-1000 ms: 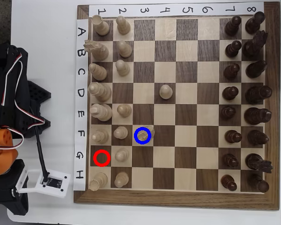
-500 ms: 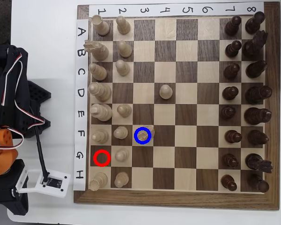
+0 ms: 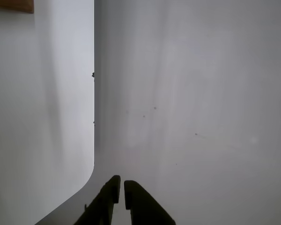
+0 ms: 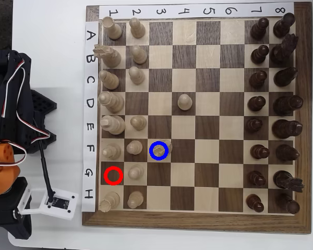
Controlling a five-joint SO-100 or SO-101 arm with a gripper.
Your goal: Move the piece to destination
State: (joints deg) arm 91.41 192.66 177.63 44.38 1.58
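Note:
In the overhead view a pale cream piece (image 4: 161, 149) stands on the light square marked by the blue ring, the destination (image 4: 152, 156). The ring covers much of its top, so its shape is hard to read. A pale knight (image 4: 103, 51) with a jagged head stands on B1. The dark square under the red ring (image 4: 113, 175) holds nothing. The arm (image 4: 10, 130) lies folded on the table left of the board, away from every piece. The wrist view has my gripper (image 3: 121, 182) at the bottom edge, its dark fingers nearly touching and holding nothing.
Pale pieces fill the board's left columns and dark pieces (image 4: 271, 104) the right ones. A lone pale pawn (image 4: 184, 101) stands on D4. The wrist view shows white table and a brown board corner (image 3: 11, 5). A white camera mount (image 4: 55, 202) sits beside row H.

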